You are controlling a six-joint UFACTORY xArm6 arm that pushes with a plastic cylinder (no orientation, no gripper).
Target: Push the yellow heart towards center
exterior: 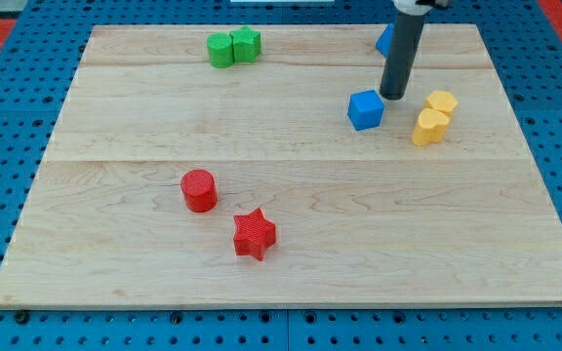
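Observation:
Two yellow blocks sit close together at the view's right. The lower one looks like the yellow heart (430,127). The upper one looks like a yellow hexagon (442,101), and the two touch or nearly touch. My tip (392,96) stands on the board left of both yellow blocks, a short gap away from them. It is just above and to the right of a blue cube (365,109). The dark rod rises from the tip to the view's top.
A second blue block (383,41) is partly hidden behind the rod at the top. A green cylinder (221,50) and a green star (246,44) touch at the top left. A red cylinder (199,190) and a red star (254,234) lie lower left of centre.

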